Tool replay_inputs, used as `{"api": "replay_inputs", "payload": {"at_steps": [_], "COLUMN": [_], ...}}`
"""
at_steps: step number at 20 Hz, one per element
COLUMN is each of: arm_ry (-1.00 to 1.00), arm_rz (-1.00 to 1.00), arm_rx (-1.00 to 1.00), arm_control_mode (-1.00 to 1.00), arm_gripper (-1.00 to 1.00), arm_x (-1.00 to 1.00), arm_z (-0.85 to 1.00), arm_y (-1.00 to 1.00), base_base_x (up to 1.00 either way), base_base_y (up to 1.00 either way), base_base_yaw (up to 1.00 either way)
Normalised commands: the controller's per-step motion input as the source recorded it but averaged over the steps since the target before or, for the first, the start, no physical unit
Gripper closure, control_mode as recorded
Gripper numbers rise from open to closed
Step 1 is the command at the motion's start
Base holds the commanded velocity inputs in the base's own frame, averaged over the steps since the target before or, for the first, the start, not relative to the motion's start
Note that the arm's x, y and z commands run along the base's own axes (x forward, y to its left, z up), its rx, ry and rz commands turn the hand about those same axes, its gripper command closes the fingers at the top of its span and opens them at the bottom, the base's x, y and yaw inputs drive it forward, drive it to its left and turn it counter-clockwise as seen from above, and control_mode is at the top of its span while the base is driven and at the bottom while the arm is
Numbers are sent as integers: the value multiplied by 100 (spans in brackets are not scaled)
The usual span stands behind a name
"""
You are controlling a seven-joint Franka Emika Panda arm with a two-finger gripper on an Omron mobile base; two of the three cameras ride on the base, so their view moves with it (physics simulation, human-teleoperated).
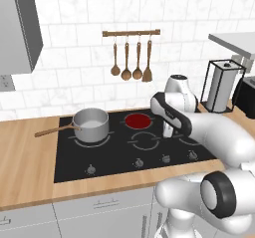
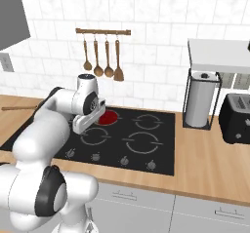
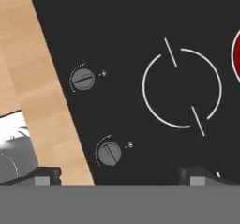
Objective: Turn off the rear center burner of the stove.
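Pincer (image 3: 119,176) spread wide, empty, above stove (image 3: 140,26); rear center burner (image 1: 138,120) glowing red.

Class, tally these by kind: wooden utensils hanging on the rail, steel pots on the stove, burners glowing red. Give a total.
Brown wooden hanging utensils: 4
Round steel pot: 1
Glowing red rear center burner: 1
Total: 6

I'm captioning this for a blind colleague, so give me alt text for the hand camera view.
Looking down on the flat black glass stove, two small round grey knobs sit near its edge beside the light wooden counter. A thin white burner ring lies centre right, the glowing red rear center burner at the right edge, and the open gripper tips at the bottom.
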Motion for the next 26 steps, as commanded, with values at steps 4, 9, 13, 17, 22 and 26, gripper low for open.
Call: {"api": "replay_inputs", "payload": {"at_steps": [4, 9, 13, 17, 22, 26], "arm_ry": [1, 3, 2, 6, 2, -1], "arm_rz": [0, 11, 24, 25, 20, 13], "arm_rx": [-1, -2, 0, 0, 0, 0], "arm_control_mode": [-100, -100, -100, -100, -100, -100], "arm_gripper": [-100, -100, -100, -100, -100, -100], "arm_x": [9, 0, 0, 0, 0, -6], "arm_z": [0, -19, -24, -17, -13, -3], "arm_y": [0, 0, -1, -9, -11, -19], "base_base_x": [0, 0, 0, 0, 0, 0], "base_base_y": [0, 0, 0, 0, 0, 0], "base_base_yaw": [0, 0, 0, 0, 0, 0]}}
